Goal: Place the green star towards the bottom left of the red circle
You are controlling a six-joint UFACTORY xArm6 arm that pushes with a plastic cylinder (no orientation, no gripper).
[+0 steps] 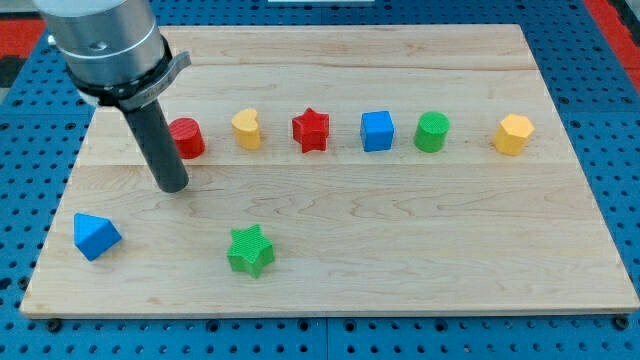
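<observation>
The green star (250,250) lies near the view's bottom, left of centre. The red circle (187,137) stands in the row near the view's top left. My tip (173,186) touches the board just below and slightly left of the red circle, up and to the left of the green star, apart from both. The rod partly covers the red circle's left edge.
In the same row rightwards stand a yellow heart (247,128), a red star (311,130), a blue cube (377,131), a green cylinder (432,132) and a yellow hexagon (514,134). A blue triangle (95,236) lies at the bottom left of the wooden board (400,230).
</observation>
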